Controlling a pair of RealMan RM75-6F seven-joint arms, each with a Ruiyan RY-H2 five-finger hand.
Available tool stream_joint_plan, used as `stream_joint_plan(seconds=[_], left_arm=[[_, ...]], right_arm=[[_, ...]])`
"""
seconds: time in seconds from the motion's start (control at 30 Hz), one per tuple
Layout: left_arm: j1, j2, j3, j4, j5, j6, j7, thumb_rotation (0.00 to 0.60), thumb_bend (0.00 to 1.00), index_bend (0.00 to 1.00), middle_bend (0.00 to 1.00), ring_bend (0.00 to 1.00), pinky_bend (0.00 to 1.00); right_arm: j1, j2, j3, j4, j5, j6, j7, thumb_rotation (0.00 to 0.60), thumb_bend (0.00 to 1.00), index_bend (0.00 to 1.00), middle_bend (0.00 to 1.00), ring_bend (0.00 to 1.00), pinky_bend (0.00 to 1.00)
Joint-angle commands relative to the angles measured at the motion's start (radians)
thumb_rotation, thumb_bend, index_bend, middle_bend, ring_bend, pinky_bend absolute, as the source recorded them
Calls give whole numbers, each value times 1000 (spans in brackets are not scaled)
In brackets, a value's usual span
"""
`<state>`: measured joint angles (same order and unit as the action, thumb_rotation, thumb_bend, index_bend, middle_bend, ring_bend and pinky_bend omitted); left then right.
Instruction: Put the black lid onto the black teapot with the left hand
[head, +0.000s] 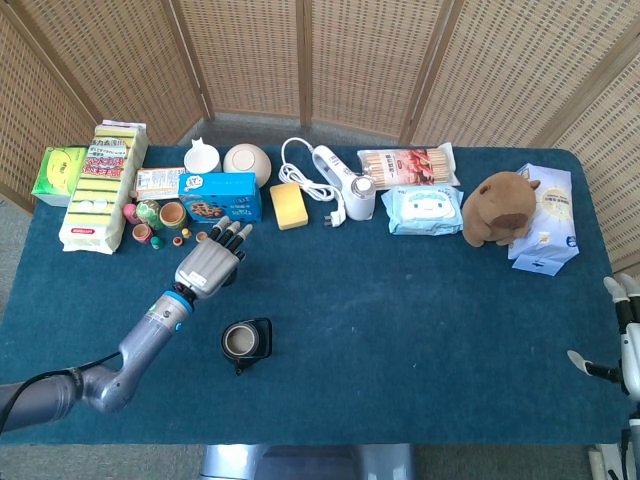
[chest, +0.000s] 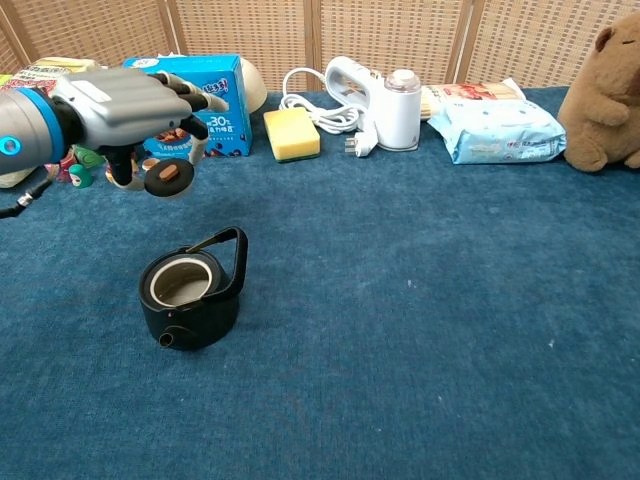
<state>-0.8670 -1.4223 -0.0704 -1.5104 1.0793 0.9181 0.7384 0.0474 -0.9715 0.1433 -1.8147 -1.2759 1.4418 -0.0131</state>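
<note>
Chest view: left robot hand (chest: 120, 105) holds black lid (chest: 167, 178) before blue box (chest: 215, 92).

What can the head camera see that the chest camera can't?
Only the head view shows the right hand at the table's edge, the left arm's full length and the rolls far left. Only the chest view shows the black lid that the left hand holds above the cloth. Both show the open black teapot and the capybara toy.
</note>
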Motion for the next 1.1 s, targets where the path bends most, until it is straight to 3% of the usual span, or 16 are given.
stream_joint_plan(seconds=[0.03, 0.6, 1.1], left_arm=[[11, 41, 10, -55, 25, 18, -6, 600, 248, 442, 0, 0, 34], [58, 156, 82, -249, 127, 56, -11, 600, 248, 441, 0, 0, 34], [71, 128, 126, -299, 190, 39, 3, 600, 247, 441, 0, 0, 34]], right_arm=[[1, -2, 0, 0, 1, 0, -5, 600, 12, 16, 0, 0, 0], [5, -16, -5, -3, 2, -1, -36, 600, 12, 17, 0, 0, 0], [2, -11, -6, -7, -1, 3, -27, 600, 12, 17, 0, 0, 0]])
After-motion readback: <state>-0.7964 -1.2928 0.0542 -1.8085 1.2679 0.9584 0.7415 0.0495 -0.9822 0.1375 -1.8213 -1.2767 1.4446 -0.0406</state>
